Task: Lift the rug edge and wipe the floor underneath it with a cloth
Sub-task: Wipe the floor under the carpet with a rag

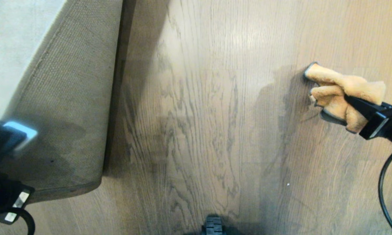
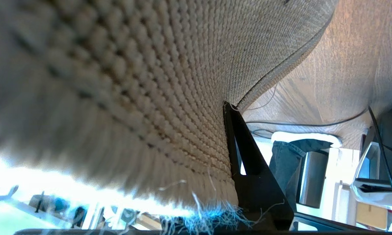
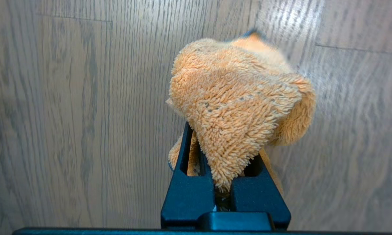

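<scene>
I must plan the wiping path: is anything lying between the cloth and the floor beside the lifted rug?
Nothing visible. The right gripper holds the cloth, and bare floor stretches to the rug edge, which the left gripper holds up.

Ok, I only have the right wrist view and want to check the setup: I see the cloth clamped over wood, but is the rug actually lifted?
Observer: Yes. In the head view the rug edge is folded up, its tan backing showing, on the robot's left.
Operator: What holds it?
Observer: The left gripper, shut on the rug's border.
Operator: Where's my cloth relative to it?
Observer: The cloth in the right gripper is far to the right, with bare floor between.
</scene>
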`<state>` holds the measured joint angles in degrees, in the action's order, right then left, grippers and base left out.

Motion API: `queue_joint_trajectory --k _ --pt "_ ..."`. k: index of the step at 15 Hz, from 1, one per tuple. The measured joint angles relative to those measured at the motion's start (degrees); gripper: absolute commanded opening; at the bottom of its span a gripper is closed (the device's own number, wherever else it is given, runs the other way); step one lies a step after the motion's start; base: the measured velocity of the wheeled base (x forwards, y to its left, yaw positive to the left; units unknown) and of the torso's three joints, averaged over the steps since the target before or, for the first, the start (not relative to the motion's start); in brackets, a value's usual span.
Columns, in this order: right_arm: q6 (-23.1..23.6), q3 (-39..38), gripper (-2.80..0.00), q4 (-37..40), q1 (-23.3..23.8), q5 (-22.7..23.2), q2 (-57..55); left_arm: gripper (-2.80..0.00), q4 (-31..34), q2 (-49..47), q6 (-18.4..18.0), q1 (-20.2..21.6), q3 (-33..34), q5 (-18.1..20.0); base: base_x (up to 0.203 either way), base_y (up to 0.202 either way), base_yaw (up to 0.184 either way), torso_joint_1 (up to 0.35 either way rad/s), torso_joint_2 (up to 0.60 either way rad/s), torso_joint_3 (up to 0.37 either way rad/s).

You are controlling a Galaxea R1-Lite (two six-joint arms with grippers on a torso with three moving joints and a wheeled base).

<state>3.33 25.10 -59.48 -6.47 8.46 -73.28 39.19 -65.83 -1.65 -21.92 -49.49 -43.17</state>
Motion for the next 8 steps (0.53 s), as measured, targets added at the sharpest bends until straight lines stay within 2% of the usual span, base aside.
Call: queue_joint_trajectory --k 8 --pt "1.7 -9.5 -2.8 2.4 3.6 -0.6 10.8 -2.8 0.0 0.4 0.0 -0.8 -0.1 0.0 0.0 0.0 0.0 0.0 0.0 0.0"
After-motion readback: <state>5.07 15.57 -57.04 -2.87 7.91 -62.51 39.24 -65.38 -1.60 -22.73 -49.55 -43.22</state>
